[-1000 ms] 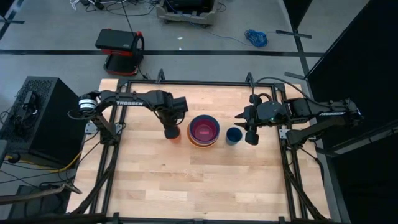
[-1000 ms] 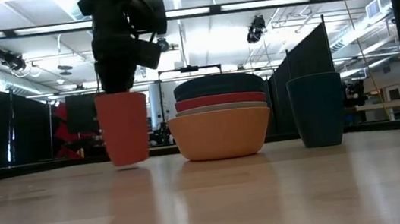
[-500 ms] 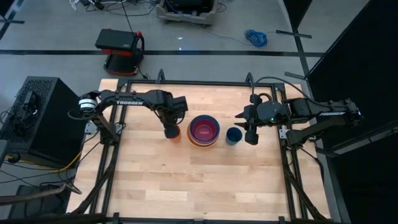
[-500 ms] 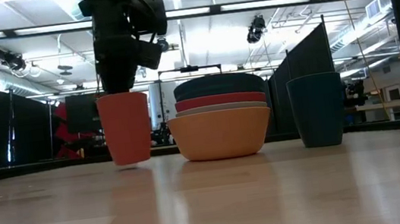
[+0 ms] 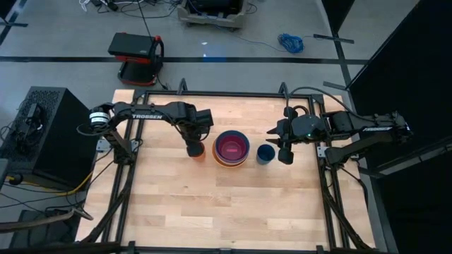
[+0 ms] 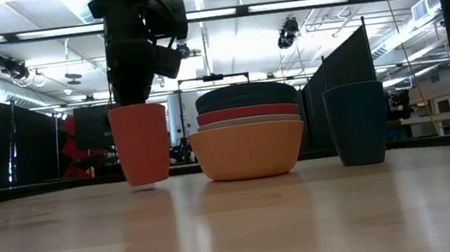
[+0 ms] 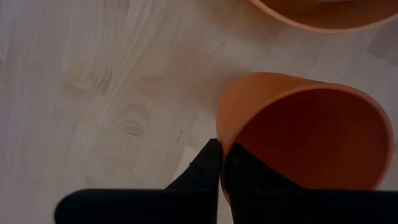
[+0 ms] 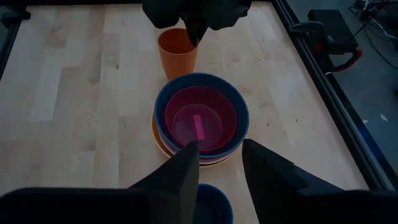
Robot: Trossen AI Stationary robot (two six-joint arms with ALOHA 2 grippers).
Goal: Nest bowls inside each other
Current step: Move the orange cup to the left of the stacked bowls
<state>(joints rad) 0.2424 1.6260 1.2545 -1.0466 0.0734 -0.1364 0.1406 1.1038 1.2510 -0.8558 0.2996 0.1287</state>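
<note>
- Bowls (image 5: 232,148) sit stacked at mid-table, orange at the bottom, then pale, red and teal rims, pink innermost; the nesting looks done
- Left gripper (image 6: 134,90) is pinched shut on the rim of the orange cup (image 6: 140,144), one finger inside and one outside, just beside the stack; the cup looks a little off the table in the low view
- Right gripper (image 8: 214,163) hangs over the blue cup (image 6: 356,123) on the stack's other side, jaws partly open with nothing between them
- To do this step well, I would keep the orange cup upright, move it clear of the stack's rim, and set it down flat before letting go, so the pinch does not tip it
- "TROSSEN" reads in white on the left arm (image 5: 148,114) in the high view; no other writing is legible
</note>
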